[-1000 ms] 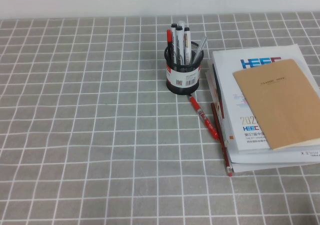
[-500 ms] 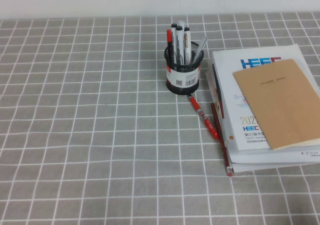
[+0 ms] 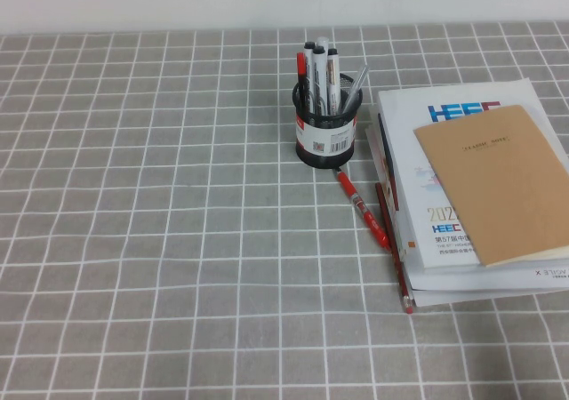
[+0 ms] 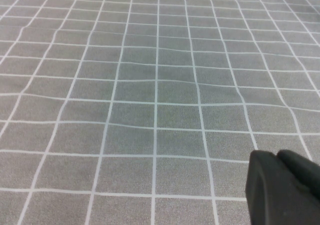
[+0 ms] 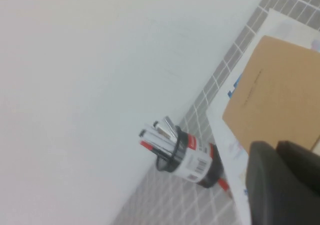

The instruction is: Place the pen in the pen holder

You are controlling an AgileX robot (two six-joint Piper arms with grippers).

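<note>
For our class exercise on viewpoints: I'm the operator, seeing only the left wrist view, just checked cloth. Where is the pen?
Observer: The pen lies flat, just in front of the pen holder.
Operator: Anything beside it?
Observer: A dark-red pencil, along a stack of books.
Operator: And the claws?
Observer: Neither shows from above; the left claw hangs over cloth, the right claw faces the holder and books.

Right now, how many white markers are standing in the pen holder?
3, bunched upright at the back-left of the pen holder: three black-capped markers. Others may be hidden.
</note>
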